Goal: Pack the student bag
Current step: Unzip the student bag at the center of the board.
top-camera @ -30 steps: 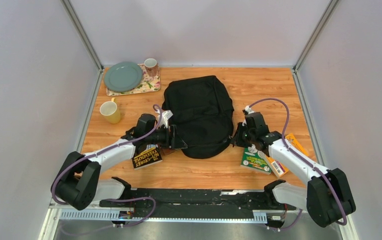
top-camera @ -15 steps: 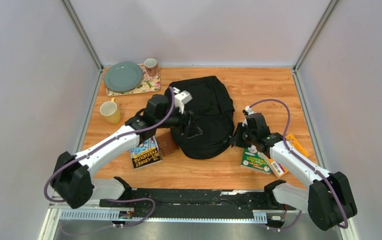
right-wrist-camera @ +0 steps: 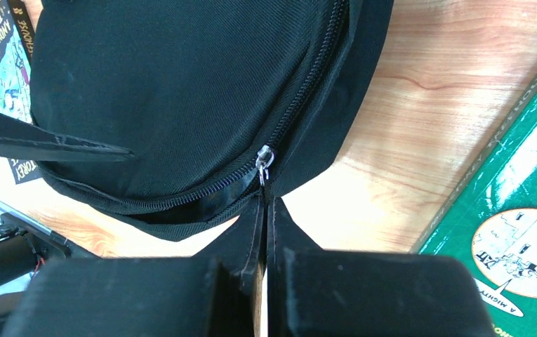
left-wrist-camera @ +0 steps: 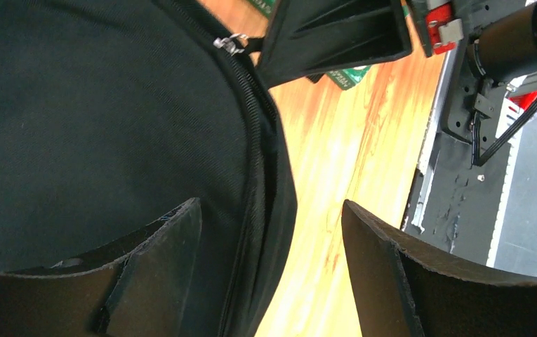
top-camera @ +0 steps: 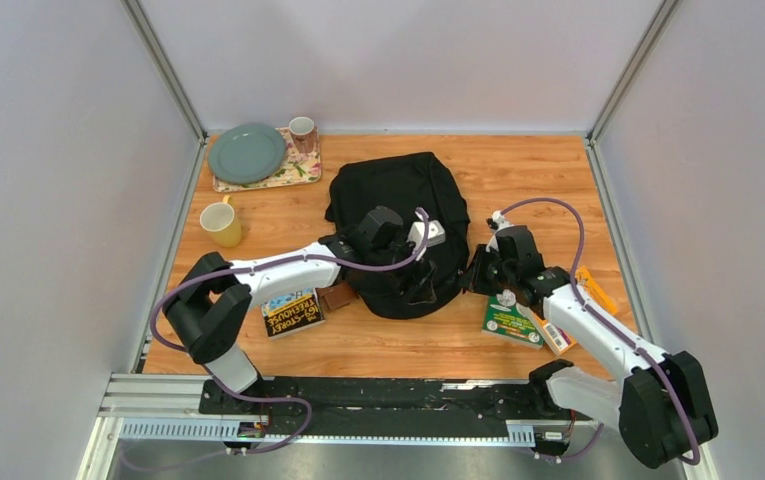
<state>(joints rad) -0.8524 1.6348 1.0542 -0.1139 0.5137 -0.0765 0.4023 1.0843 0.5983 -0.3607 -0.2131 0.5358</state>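
The student bag (top-camera: 398,205) is a large black backpack lying flat mid-table. My left arm reaches across it, and the left gripper (top-camera: 421,288) hangs open over the bag's near right edge. In the left wrist view, the left gripper (left-wrist-camera: 272,225) straddles the zip seam of the bag (left-wrist-camera: 97,126), holding nothing. My right gripper (top-camera: 480,272) sits at the bag's right near edge. In the right wrist view, the right gripper (right-wrist-camera: 264,205) is shut on the zipper pull (right-wrist-camera: 263,160), beside a partly open zip on the bag (right-wrist-camera: 181,77).
A brown wallet (top-camera: 337,296) and a dark paperback (top-camera: 293,312) lie left of the bag. A green book (top-camera: 511,320) and an orange item (top-camera: 592,287) lie under the right arm. Back left are a yellow mug (top-camera: 221,223), a teal plate (top-camera: 247,152) and a pink cup (top-camera: 302,130).
My left arm swung from the bag's left side across to its near right edge, and its jaws widened. The right gripper stayed shut at the zipper.
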